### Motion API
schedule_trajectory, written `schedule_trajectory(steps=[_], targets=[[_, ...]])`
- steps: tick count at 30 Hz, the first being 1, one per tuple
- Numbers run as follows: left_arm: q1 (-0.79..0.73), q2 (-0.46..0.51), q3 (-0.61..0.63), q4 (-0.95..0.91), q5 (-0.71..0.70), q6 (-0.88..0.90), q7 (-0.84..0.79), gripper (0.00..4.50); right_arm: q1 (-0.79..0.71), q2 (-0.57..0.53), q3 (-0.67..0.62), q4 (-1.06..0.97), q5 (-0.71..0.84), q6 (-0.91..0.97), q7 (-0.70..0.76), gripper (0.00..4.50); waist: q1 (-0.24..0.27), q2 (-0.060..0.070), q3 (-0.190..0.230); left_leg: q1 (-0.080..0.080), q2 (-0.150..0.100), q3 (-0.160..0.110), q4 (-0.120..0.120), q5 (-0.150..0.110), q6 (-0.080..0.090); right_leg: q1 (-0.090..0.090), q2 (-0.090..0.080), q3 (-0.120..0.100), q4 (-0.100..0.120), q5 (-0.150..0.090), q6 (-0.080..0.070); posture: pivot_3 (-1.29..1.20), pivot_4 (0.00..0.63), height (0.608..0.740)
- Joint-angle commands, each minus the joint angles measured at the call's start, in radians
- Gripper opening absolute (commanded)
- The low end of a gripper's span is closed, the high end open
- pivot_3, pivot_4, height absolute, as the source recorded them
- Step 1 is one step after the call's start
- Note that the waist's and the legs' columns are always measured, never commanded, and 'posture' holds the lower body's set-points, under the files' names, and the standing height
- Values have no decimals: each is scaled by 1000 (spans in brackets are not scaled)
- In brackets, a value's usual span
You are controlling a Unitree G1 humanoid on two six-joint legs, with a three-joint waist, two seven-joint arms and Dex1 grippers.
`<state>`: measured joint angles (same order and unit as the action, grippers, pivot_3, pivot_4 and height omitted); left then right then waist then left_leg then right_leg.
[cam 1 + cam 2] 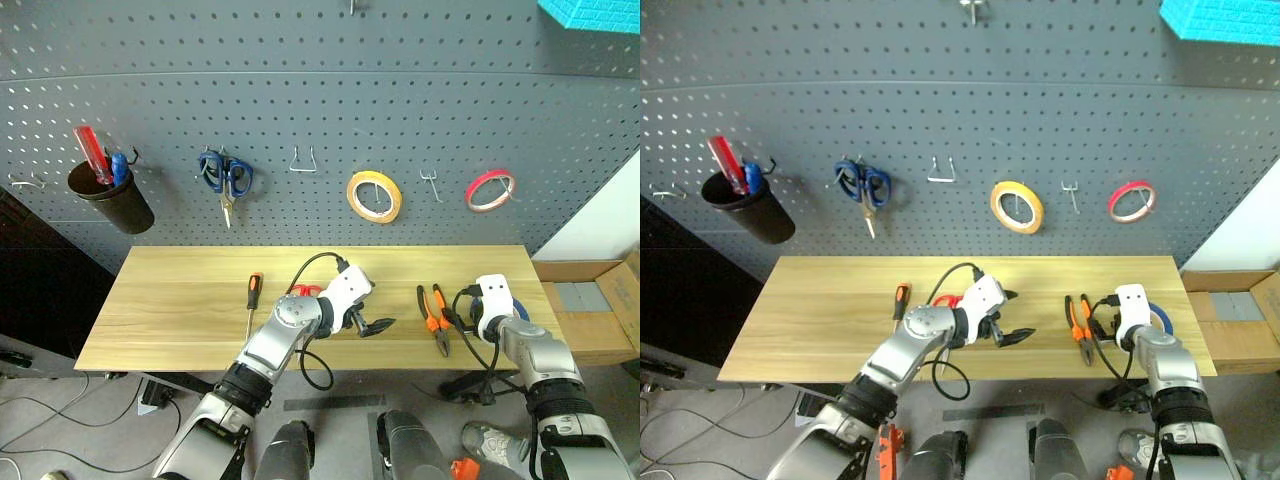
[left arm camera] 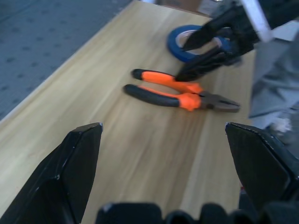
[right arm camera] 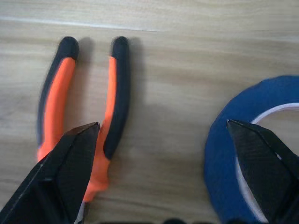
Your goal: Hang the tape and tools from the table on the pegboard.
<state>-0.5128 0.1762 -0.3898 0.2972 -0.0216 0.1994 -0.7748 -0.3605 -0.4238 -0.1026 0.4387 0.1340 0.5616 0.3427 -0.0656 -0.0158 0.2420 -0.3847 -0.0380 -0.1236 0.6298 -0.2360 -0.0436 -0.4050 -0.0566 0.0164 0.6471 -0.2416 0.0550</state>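
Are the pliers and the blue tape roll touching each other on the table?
Apart. In the right wrist view, a strip of bare table separates the pliers from the blue tape roll.

Orange-and-black pliers [image 3: 84, 121] lie flat just beside the right hand [image 3: 163, 154], blue tape [image 3: 243, 154] on its other side.

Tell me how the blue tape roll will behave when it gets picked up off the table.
The blue tape roll lies flat on the table beside the pliers, so it probably won't roll until tipped on edge. It's a hollow ring, likely light and fairly stiff. Its smooth curved band may slip; hooking through the hole seems safer.
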Motion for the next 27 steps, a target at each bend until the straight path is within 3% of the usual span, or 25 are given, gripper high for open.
schedule_trajectory(steps=[1,12,23,27], targets=[[-46,-21,-5,37,9,-49,-17,4481,1,-33,-40,-48,-2,27,-22,4500,-1,-1,3,0,0,0,0,0,0,0,0,0,0,0,0,-139,289,740],[-75,-20,2,109,33,-126,-55,4481,59,12,-75,-207,25,149,-75,4500,-25,-2,23,-2,0,1,0,0,0,-2,0,1,-1,0,0,-152,283,740],[-76,-26,7,86,34,-111,-70,4481,27,-4,-53,11,4,41,-6,4500,-25,-3,24,-1,0,2,0,0,0,-2,0,1,-1,0,1,-119,277,740],[-71,-23,7,74,33,-105,-79,4500,-24,-28,-47,140,-7,-30,35,3602,-24,-5,25,-1,0,2,0,0,0,-2,0,1,-1,1,2,-114,273,740]])
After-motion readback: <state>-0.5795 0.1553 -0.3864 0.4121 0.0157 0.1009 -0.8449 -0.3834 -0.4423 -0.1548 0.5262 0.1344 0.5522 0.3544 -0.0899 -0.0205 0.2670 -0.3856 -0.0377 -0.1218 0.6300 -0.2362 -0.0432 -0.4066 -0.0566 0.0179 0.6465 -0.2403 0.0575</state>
